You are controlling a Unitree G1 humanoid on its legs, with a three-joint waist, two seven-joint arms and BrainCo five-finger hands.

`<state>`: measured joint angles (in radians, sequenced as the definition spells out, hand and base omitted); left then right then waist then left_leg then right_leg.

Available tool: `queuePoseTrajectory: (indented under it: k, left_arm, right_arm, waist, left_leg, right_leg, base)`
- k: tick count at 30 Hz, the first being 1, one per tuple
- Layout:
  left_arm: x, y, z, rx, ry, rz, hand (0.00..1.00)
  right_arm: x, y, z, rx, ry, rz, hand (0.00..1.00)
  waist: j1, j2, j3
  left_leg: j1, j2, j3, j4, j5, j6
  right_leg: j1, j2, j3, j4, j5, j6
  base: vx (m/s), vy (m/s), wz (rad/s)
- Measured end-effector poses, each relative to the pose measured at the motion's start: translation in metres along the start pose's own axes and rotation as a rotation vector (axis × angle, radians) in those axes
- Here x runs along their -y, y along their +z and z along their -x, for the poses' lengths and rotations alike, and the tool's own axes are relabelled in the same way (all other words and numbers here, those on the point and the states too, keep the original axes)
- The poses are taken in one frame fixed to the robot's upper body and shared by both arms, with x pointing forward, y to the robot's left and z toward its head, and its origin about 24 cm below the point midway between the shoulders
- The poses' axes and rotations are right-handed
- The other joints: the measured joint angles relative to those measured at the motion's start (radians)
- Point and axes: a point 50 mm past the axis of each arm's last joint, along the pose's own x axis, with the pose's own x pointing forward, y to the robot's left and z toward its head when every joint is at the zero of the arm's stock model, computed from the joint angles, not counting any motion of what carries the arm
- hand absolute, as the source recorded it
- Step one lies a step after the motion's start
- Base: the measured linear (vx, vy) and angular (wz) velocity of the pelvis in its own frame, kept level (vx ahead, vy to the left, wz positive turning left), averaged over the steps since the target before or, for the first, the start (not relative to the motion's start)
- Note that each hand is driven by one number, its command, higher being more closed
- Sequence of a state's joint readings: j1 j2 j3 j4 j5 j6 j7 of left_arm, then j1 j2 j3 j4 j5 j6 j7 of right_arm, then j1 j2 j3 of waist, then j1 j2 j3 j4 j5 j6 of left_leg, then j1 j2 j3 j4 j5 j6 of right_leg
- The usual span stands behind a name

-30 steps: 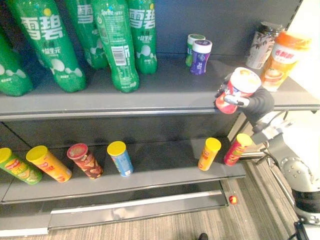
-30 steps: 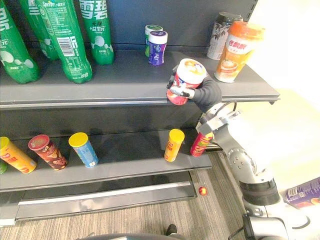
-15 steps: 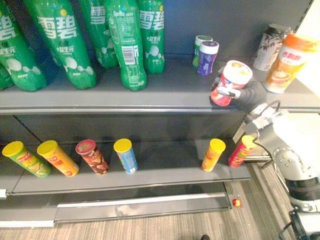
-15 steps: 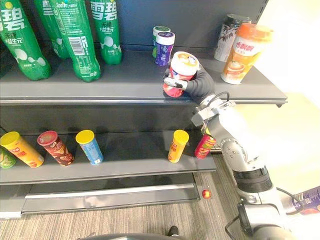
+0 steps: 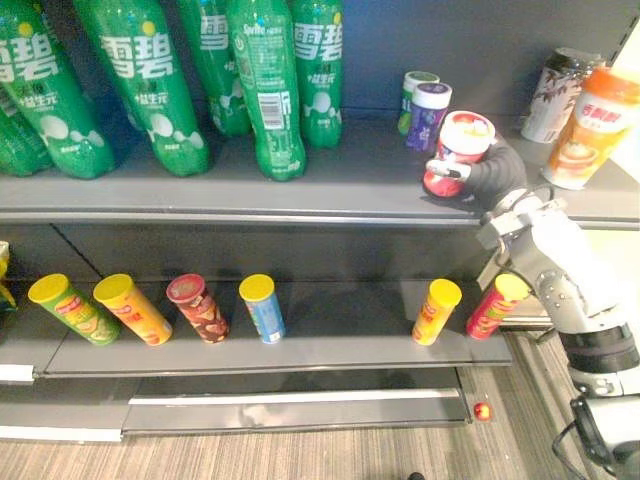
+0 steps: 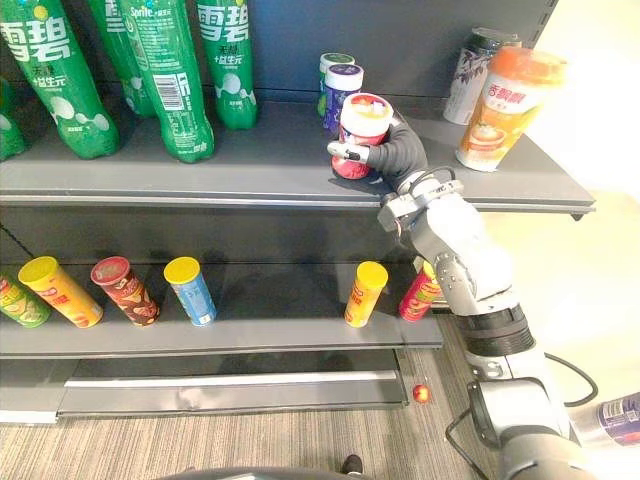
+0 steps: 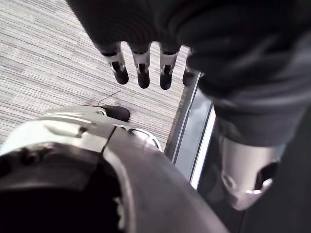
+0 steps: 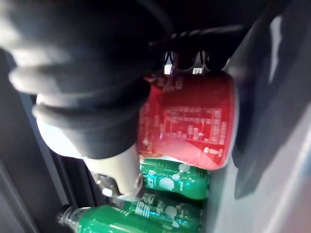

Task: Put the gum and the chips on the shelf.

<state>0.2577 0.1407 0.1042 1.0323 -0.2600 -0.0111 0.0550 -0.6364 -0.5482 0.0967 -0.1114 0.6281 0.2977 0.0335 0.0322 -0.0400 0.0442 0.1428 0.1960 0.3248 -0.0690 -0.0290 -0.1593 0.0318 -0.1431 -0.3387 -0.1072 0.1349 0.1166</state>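
One upright gum jar [image 5: 455, 148], lid up, in right robot hand [image 5: 488, 172]

The two head eyes look down at the shelf [image 5: 350, 175] from some way back and share both tiers; things sit further left in the right eye's frame. The right wrist camera, very close behind the right hand [image 8: 97, 97], faces the red tub [image 8: 189, 121] and green bottles [image 8: 170, 182]. The left wrist camera looks past the left hand [image 7: 160, 24] and its fingers [image 7: 142, 65] at the carpeted floor [image 7: 43, 58].
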Motion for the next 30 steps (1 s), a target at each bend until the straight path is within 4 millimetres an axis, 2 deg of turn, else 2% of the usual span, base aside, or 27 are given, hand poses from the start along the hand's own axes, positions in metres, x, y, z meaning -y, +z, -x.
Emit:
queuePoseTrajectory:
  k: [9,18,19,30]
  left_arm:
    - [0.001,-0.001,0.0,-0.005,-0.002,-0.003,0.0]
    - [0.001,-0.001,0.0,-0.014,-0.006,-0.009,0.0]
    - [0.001,-0.001,0.0,-0.014,-0.006,-0.009,0.0]
    - [0.001,-0.001,0.0,-0.013,-0.008,-0.011,0.0]
  right_arm:
    - [0.01,-0.006,-0.007,-0.032,-0.044,-0.003,1.0]
    - [0.012,-0.005,-0.008,-0.033,-0.052,0.028,1.0]
    - [0.012,-0.006,-0.008,-0.034,-0.052,0.028,0.0]
    - [0.013,-0.006,-0.009,-0.032,-0.037,0.027,0.0]
  waist:
    - [0.004,0.006,0.002]
    - [0.002,0.01,0.004]
    - [0.002,0.01,0.004]
    - [0.003,0.01,0.005]
  left_leg:
    - [0.0,0.002,-0.011,-0.001,0.007,0.002]
    - [0.0,0.002,-0.02,-0.017,0.018,0.002]
    - [0.0,0.001,-0.025,-0.017,0.019,0.001]
    - [0.0,0.003,-0.026,-0.017,0.019,0.0]
  right_leg:
    - [0.009,0.0,-0.011,0.0,0.0,0.0]
    - [0.009,0.0,-0.02,0.0,0.001,-0.001]
    - [0.009,0.001,-0.021,0.0,0.001,-0.001]
    - [0.009,0.002,-0.02,0.0,0.001,-0.001]
  base:
    - [0.0,0.0,0.03]
    - [0.0,0.001,0.01]
    - [0.0,0.001,0.03]
    - [0.0,0.0,0.0]
